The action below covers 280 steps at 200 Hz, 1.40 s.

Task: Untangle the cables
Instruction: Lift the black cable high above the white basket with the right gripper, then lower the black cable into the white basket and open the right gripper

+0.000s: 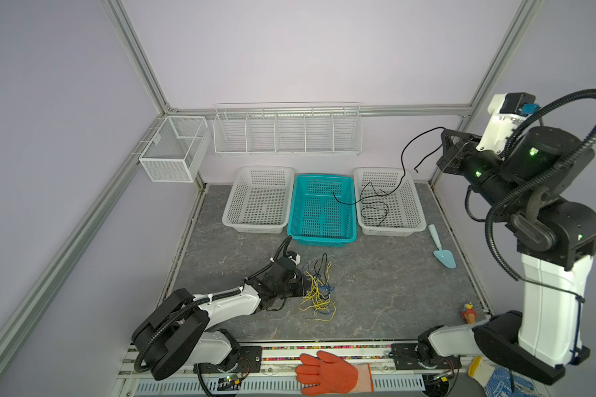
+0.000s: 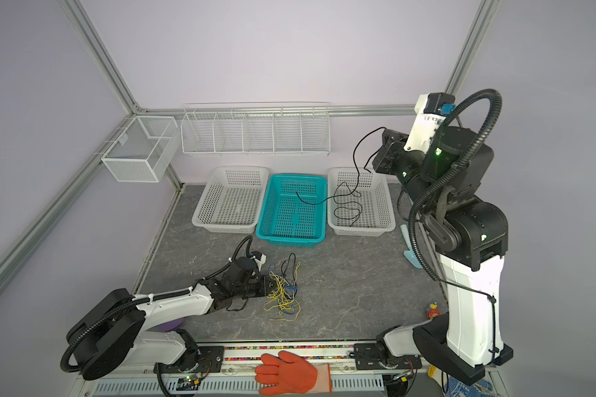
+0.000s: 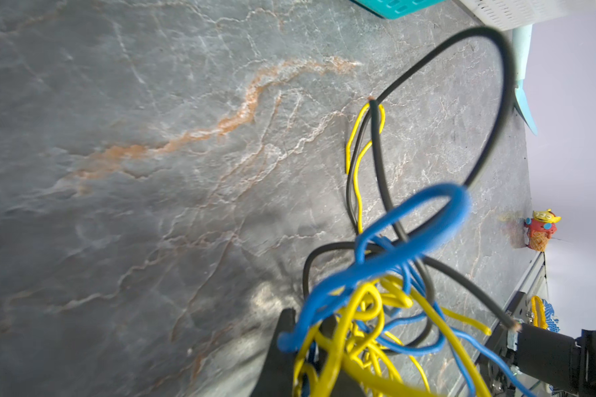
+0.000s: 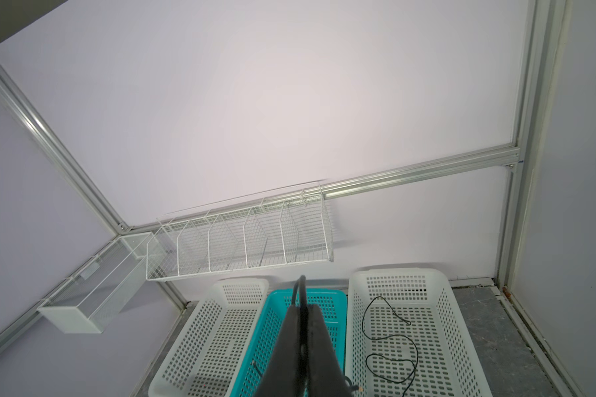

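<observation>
A tangle of thin yellow, blue and black cables [image 1: 318,293] [image 2: 283,292] lies on the grey table in front of the baskets. My left gripper [image 1: 304,286] [image 2: 266,285] [image 3: 310,347] lies low at the tangle's left edge, shut on yellow and blue strands. My right gripper [image 1: 444,146] [image 2: 385,144] [image 4: 301,311] is raised high at the back right, shut on a black cable [image 1: 402,161] [image 2: 355,154] [image 4: 301,288]. That cable hangs down across the right white basket [image 1: 415,206], and a black end trails into the teal basket [image 1: 298,206].
A second white basket [image 1: 231,209] stands left of the teal one. A wire rack [image 1: 286,130] hangs on the back wall and a mesh box on the left wall. A light blue trowel [image 1: 443,247], a small toy [image 1: 468,311] and an orange glove [image 1: 327,373] lie right and front.
</observation>
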Motion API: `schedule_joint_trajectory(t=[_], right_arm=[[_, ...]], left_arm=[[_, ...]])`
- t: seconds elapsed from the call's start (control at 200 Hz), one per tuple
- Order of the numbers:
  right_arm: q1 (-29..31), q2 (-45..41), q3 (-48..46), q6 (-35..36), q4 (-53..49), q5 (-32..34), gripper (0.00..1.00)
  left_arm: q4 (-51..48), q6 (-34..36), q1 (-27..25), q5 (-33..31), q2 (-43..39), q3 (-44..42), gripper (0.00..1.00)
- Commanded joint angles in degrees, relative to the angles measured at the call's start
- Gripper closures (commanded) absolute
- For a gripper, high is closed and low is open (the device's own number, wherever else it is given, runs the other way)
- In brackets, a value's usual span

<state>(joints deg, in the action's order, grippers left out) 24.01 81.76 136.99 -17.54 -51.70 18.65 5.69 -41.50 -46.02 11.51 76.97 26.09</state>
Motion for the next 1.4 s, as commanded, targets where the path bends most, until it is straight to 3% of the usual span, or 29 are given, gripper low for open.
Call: schedule_joint_trajectory(t=[0.0,0.27,0.49,0.795,1.04,1.395], right_arm=[[-1.1,3.4,2.3,1.7,2.2,3.6,0.93],[-3.7,9.5,5.8,4.1,8.8,12.1,0.93],[-7.5,12.4,4.5,2.7,10.3,12.4,0.93],[-13.3,11.0,-15.8,-5.7,15.7,7.0,0.93],[-16.5,13.8,-26.3,-10.2,17.2,1.6,0.93],[-17.1,22.2,-33.1,-14.4,16.9,-8.7,0.93]], left_arm=[[-3.7,1.7,0.2,-1.2,1.8,0.3,1.00],[-4.9,1.7,0.2,-1.4,1.5,0.2,1.00],[-5.8,1.9,0.2,-1.9,0.8,-0.1,1.00],[-5.0,1.3,0.2,-1.1,1.7,0.6,1.00],[-4.4,0.8,0.2,-0.8,1.7,-0.1,1.00],[-5.0,0.9,0.1,-0.4,1.0,0.1,1.00]])
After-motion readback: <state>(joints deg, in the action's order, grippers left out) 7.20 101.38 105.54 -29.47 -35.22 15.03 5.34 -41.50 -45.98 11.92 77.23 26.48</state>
